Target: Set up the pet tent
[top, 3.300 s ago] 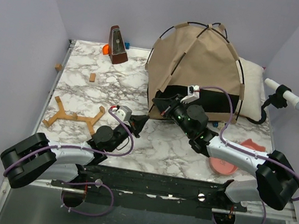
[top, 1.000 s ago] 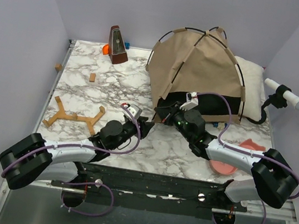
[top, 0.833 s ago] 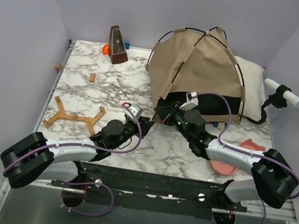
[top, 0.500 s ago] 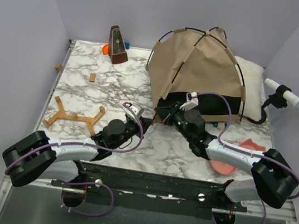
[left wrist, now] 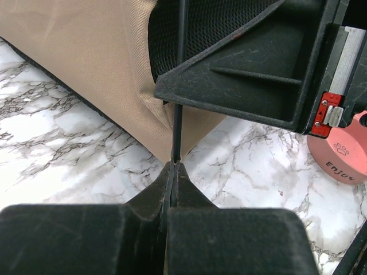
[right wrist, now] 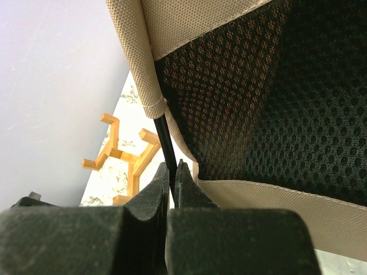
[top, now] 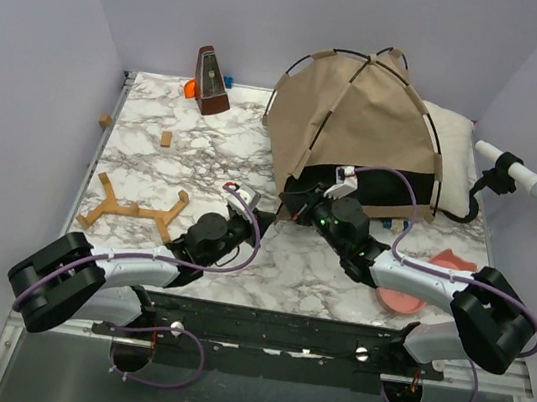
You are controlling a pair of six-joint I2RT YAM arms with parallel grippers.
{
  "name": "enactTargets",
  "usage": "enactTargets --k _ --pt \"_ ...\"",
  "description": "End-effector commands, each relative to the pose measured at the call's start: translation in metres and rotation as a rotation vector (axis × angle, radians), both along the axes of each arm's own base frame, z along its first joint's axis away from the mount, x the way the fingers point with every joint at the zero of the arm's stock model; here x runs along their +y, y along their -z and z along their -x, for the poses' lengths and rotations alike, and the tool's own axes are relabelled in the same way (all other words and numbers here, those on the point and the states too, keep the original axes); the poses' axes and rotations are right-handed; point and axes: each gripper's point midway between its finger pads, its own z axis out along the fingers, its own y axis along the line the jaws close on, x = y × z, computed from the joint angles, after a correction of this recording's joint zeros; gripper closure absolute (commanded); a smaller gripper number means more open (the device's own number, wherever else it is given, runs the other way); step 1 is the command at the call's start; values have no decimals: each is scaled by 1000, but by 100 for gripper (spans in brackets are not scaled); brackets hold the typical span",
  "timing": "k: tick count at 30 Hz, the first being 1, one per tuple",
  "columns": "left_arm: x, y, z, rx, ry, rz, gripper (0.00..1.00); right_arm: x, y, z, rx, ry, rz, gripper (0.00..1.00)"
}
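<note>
Half open a second ago, the left jaws now pinch shut on the thin black pole (left wrist: 176, 129) at the near-left corner of the pet tent (top: 362, 114); the right jaws clamp the same pole just above, at the fabric hem. The tent stands at the far right of the surface (top: 236, 146).

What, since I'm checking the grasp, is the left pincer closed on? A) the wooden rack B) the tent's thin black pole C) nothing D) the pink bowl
B: the left wrist view shows the left pincer shut on the thin black pole at the pet tent's corner.
</note>
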Motion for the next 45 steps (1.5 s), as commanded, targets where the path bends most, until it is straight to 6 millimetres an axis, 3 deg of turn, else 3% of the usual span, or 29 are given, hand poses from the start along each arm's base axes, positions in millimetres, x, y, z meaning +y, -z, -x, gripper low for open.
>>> enactTargets --k 1,12,18,23,27,29,31,34,38,42,45 --pt "-5 -39 -5 -80 -11 92 100 -8 14 3 0 6 35 100" --pt "-6 -56 -11 -131 -27 107 100 -13 42 11 7 -28 107 100" --pt "-2 -51 -9 -123 -33 94 100 -14 46 10 29 -19 117 100" --pt "17 -51 -4 -108 -69 45 70 -18 50 13 49 -12 140 89" --pt "34 -57 3 -74 -56 -6 31 -30 49 18 63 5 168 56" --pt "41 -65 8 -41 -34 -35 18 -36 47 24 71 3 191 40" --pt "50 -78 13 -2 -22 -50 10 -43 36 29 61 4 193 27" --pt "68 -98 19 51 -17 -53 2 -52 19 38 51 -11 219 19" --pt "78 -125 24 85 47 -63 1 -72 -16 40 15 35 268 0" --pt "77 -144 18 117 96 -142 1 -94 -64 12 -30 117 428 0" --pt "78 -155 8 126 108 -171 1 -117 -100 -25 -70 205 525 0"
